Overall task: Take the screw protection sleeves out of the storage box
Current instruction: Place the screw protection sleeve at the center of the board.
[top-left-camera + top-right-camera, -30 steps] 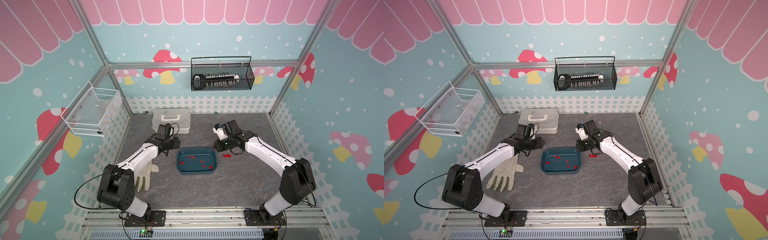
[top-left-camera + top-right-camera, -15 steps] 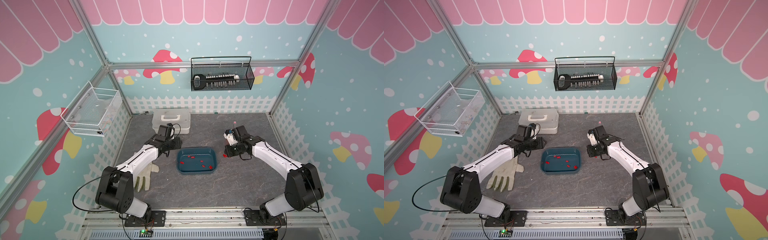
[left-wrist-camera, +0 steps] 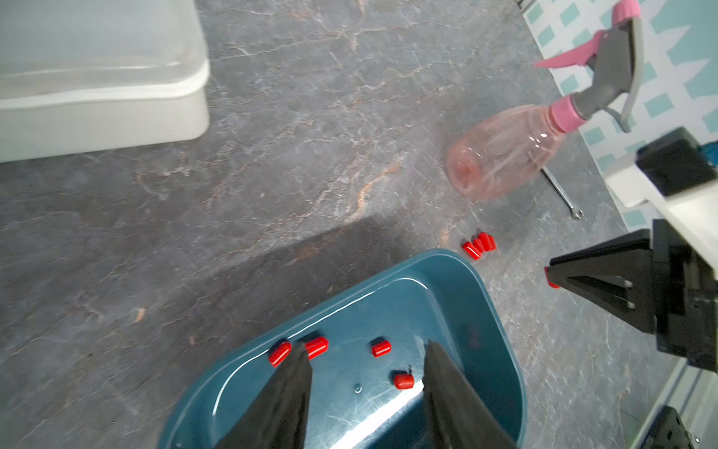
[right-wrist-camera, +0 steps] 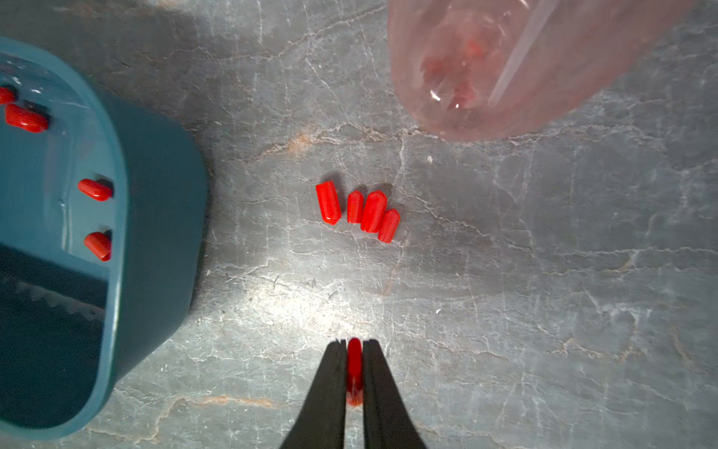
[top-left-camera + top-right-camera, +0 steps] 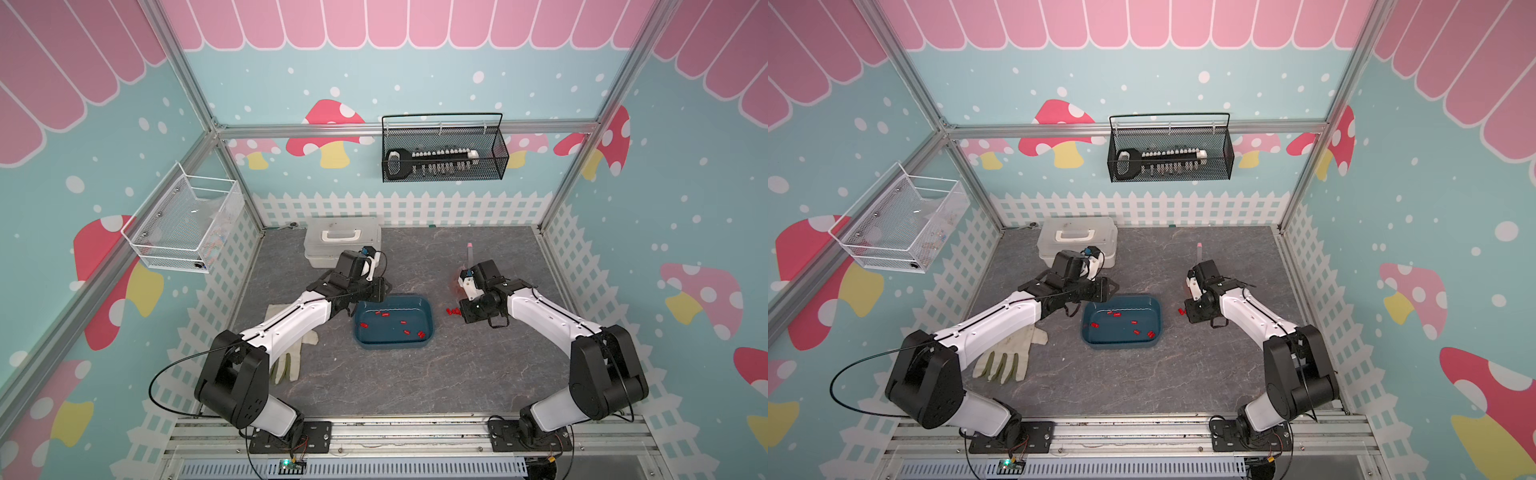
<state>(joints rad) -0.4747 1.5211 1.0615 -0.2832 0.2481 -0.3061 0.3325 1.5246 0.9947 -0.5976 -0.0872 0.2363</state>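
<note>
The right pincer [image 4: 354,342] is clamped on one red sleeve [image 4: 354,369], gripped lengthwise between its closed jaws low over the grey table [image 4: 505,291]. Just ahead of its tips, four more sleeves [image 4: 359,210] lie side by side on the table, outside the box [image 4: 155,202]. The teal box sits to this pincer's left, near the four sleeves but apart from them. A pink spray bottle [image 4: 505,70] stands beyond them. The left pincer [image 3: 367,350] hangs over the box's far left corner, its jaws apart with nothing between them. Below and around its tips, several sleeves [image 3: 380,348] lie scattered on the box floor; the tips touch none of them. Beyond this pincer is a white case [image 3: 97,97]. Behind it, partly under the arm, a glove [image 5: 289,365] lies flat.
</note>
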